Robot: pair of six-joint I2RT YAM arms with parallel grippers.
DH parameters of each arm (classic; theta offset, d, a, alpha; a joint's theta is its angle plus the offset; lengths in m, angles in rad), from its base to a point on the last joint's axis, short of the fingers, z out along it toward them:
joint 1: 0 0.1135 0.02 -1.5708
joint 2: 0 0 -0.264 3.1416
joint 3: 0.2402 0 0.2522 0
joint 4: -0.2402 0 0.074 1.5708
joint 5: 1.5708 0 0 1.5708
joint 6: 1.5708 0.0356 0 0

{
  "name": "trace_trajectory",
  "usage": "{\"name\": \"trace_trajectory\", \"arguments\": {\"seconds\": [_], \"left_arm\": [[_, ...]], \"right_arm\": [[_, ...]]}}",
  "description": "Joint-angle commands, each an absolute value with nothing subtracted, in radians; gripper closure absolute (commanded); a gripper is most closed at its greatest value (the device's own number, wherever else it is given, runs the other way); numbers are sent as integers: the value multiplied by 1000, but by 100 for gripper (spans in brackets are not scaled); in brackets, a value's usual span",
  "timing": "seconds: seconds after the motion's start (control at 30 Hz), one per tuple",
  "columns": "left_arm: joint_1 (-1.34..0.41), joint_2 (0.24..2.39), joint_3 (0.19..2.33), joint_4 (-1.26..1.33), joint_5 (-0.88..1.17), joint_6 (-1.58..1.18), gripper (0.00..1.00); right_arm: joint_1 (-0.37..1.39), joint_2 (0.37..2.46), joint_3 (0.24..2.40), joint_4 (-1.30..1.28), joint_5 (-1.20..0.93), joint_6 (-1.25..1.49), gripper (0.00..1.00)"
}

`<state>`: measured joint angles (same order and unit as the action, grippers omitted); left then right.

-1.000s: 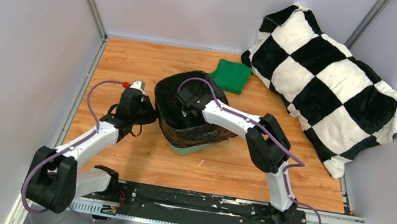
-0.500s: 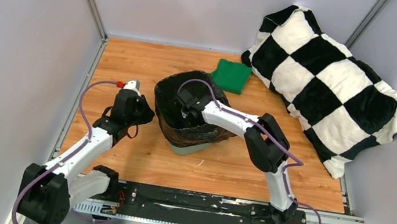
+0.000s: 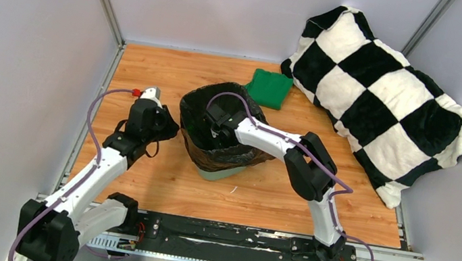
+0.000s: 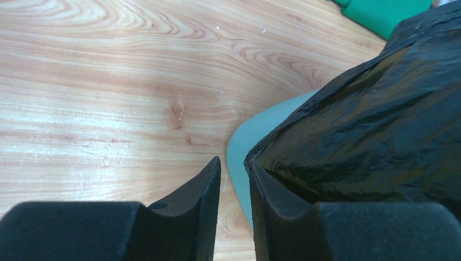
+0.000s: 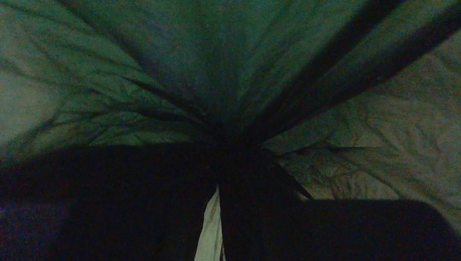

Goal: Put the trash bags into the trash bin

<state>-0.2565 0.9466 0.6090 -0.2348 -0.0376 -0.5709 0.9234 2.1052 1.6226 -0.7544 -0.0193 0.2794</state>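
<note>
The mint-green trash bin (image 3: 219,172) stands mid-table, lined by the glossy black trash bag (image 3: 211,152), which hangs over its rim and down its walls. My left gripper (image 3: 170,129) is just left of the bin; in the left wrist view its jaws (image 4: 234,168) stand a narrow gap apart with nothing between them, beside the bin's base (image 4: 255,136) and the bag's outer fold (image 4: 369,119). My right gripper (image 3: 216,128) reaches down inside the bin. In the right wrist view it (image 5: 220,179) is part open against the bag film (image 5: 163,70), with folds radiating from the tips.
A folded dark green cloth (image 3: 269,88) lies behind the bin, also in the left wrist view (image 4: 386,11). A large black-and-white checkered pillow (image 3: 383,97) fills the back right. Grey walls enclose the wooden table (image 3: 154,72) on three sides.
My left gripper has risen, away from the bag's edge on the bin's left side. The right gripper stays inside the bin.
</note>
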Motion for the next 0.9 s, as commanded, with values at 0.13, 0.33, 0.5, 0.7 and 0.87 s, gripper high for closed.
{"name": "trace_trajectory", "arguments": {"seconds": [0.13, 0.33, 0.5, 0.7, 0.87], "left_arm": [[-253, 884, 707, -336, -63, -542, 68], [-253, 855, 788, -397, -63, -515, 65], [-253, 870, 815, -397, -7, -508, 65], [-253, 872, 819, -397, -6, -508, 65], [-253, 868, 824, -402, -6, -504, 65]], "right_arm": [[936, 2137, 1661, -818, -8, 295, 61], [937, 2142, 1695, -849, -3, 288, 60], [951, 2153, 1740, -889, 45, 280, 59], [952, 2144, 1751, -907, 58, 278, 58], [949, 2134, 1742, -911, 63, 277, 57]]}}
